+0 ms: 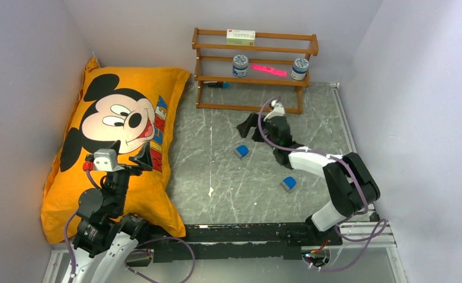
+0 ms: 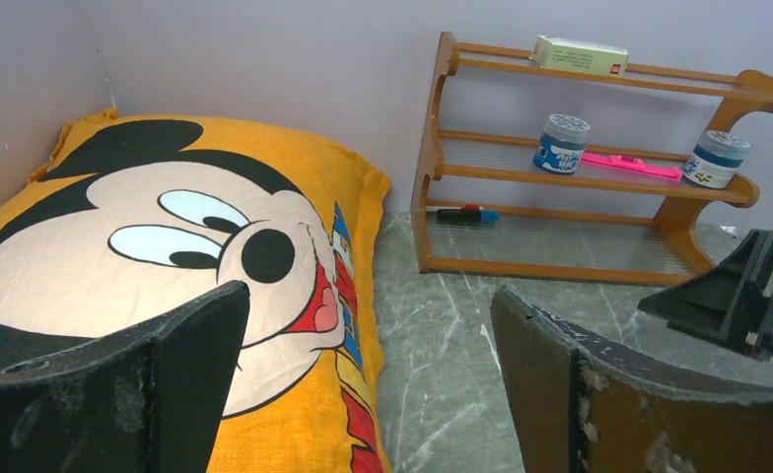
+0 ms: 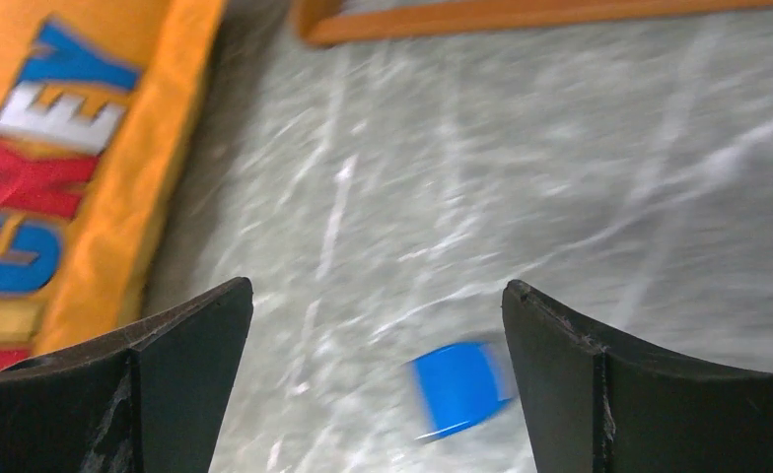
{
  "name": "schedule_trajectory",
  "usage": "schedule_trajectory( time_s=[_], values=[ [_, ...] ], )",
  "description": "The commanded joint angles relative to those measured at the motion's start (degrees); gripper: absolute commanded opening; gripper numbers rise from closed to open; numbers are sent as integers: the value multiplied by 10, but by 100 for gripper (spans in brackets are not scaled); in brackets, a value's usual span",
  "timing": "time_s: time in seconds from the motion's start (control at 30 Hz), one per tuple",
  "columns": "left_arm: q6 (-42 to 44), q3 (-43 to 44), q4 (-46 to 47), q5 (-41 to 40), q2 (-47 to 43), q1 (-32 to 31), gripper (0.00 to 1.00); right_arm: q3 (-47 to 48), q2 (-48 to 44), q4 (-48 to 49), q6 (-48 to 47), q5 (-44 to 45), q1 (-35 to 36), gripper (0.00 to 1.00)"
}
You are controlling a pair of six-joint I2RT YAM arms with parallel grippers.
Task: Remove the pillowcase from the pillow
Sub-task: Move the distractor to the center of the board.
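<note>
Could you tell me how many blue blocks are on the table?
2: one blue block by the right claw, another closer to the near edge; more may be hidden.

- The pillowcase [image 1: 119, 147] lay under the left pincer [image 2: 368, 305] and reached on ahead of it.
- The rack [image 1: 252, 79] stood ahead of both pincers, off to the right of the left one.
- On the rack, a box [image 1: 241, 37] sat on top, with a jar [image 1: 240, 65] and a second jar [image 1: 300, 68] on the middle shelf and a flat stick [image 1: 269, 70] between them.
- One block [image 3: 458, 386] lay on the table [image 1: 217, 171] below the right pincer [image 3: 378, 305], between its fingers. The pillowcase lay to that pincer's left.
- A second block [image 1: 288, 184] lay behind the right pincer, toward the arm bases.
</note>
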Motion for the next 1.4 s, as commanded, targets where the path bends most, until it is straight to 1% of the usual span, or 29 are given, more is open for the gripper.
schedule_trajectory(
  time_s=[0.0, 0.1, 0.2, 0.27, 0.37, 0.5, 0.67, 0.87, 1.0, 1.17, 1.37],
  values=[
    [-3, 0, 12, -2, 0, -3, 97, -36, -18, 109, 53, -13, 90, 100],
    [-3, 0, 12, -2, 3, -3, 97, -47, 9, 172, 73, 9, 156, 100],
    [-3, 0, 11, -3, 4, -3, 97, -47, 50, 232, 90, 27, 206, 100],
    [-3, 0, 9, -4, 5, -3, 97, -45, 74, 257, 96, 41, 226, 100],
    [-3, 0, 10, -3, 6, -3, 97, -41, 110, 285, 99, 55, 242, 100],
    [-3, 0, 9, -2, 7, -3, 97, -55, 154, 318, 115, 76, 246, 100],
    [-3, 1, 7, -5, 6, -3, 97, -80, 176, 325, 120, 118, 245, 100],
    [-3, 0, 8, -2, 7, -3, 97, -109, 182, 328, 124, 168, 218, 100],
    [-3, 1, 7, -3, 8, -3, 97, -140, 195, 371, 140, 179, 187, 100],
    [-3, 0, 7, -2, 11, -3, 97, -164, 202, 415, 149, 197, 129, 100],
    [-3, 0, 8, 0, 17, -3, 97, -154, 191, 400, 162, 209, 45, 100]
  ],
)
